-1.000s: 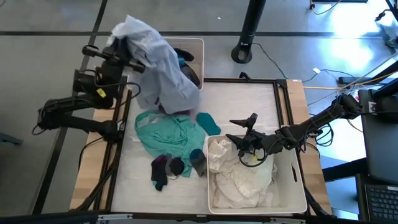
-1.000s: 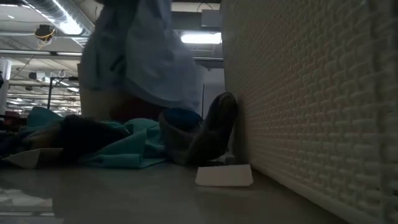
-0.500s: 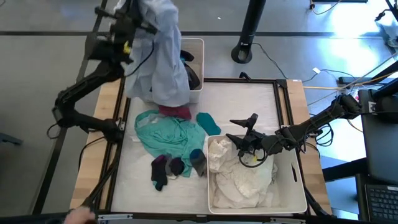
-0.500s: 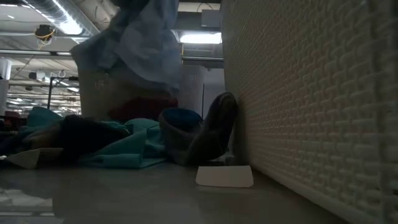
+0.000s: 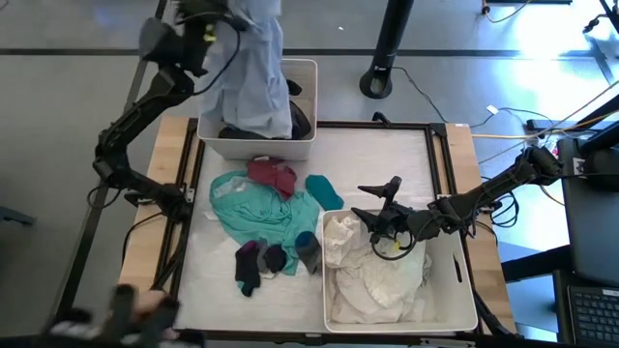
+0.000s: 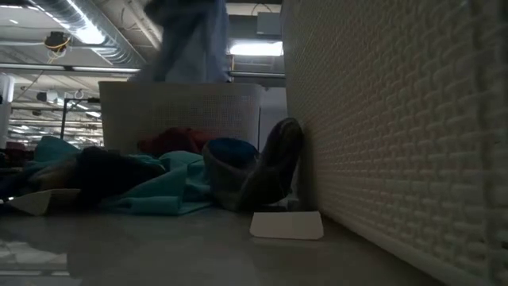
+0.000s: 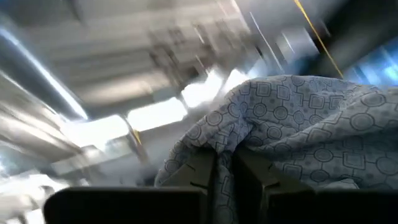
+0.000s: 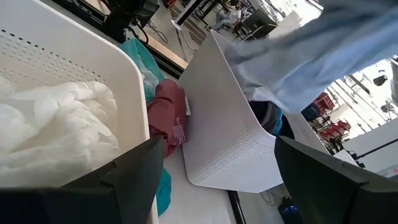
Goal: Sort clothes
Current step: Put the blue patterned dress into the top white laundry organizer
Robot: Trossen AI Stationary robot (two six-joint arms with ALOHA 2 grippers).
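Left gripper (image 5: 215, 12) is up high past the table's far edge, fingers pinching the pale patterned garment (image 5: 253, 72), which hangs into the far bin (image 5: 305, 145). Right gripper (image 5: 372, 215) hovers over the near bin (image 5: 464, 290) at the near right corner, fingers spread, white cloth (image 5: 372, 275) inside. Teal garment (image 5: 266, 208), red piece (image 5: 273, 175) and socks (image 5: 259, 261) lie mid-table

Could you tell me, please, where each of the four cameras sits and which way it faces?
High view: overhead, looking straight down; both arms show, with the left gripper holding the patterned garment over the far bin.
Low view: table height, facing that bin; no arm visible.
Left wrist view: on the raised arm, facing its jaws clamped on the garment.
Right wrist view: over the near bin, facing the far bin.
Shared: the garment appears in all four.
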